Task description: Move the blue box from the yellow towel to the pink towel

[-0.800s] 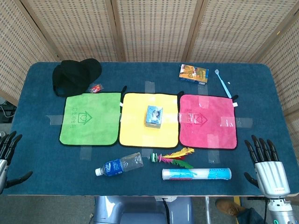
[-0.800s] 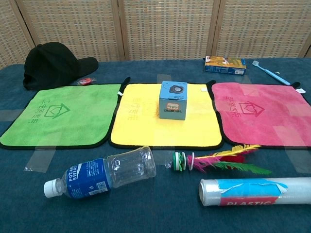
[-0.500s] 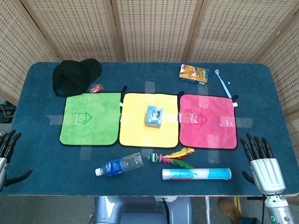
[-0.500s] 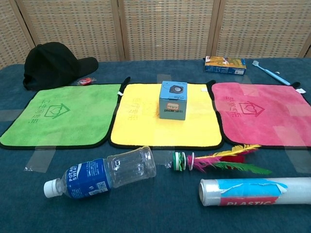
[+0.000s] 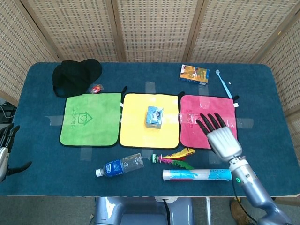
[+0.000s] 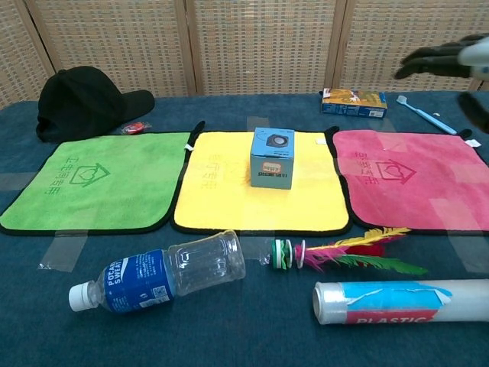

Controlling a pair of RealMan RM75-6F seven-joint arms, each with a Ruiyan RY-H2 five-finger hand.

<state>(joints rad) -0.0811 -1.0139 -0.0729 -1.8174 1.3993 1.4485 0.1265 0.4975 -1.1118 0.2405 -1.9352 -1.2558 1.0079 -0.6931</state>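
Overhead, the right hand [image 5: 219, 135] hovers with fingers spread and empty above the pink towel [image 5: 193, 123]. To its left, the blue box [image 5: 154, 116] stands upright on the yellow towel [image 5: 136, 127]. At the worktop's near-left edge, the left hand [image 5: 5, 150] holds nothing, fingers apart.

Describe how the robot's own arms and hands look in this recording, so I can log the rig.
The right hand has a pale silver-grey palm shell and black fingers. Its wrist is a grey cylindrical arm link carrying a small green light. The left hand shows only at the frame edge: black fingers on a grey body. No sleeves show, but a loose black cable runs along the right arm.
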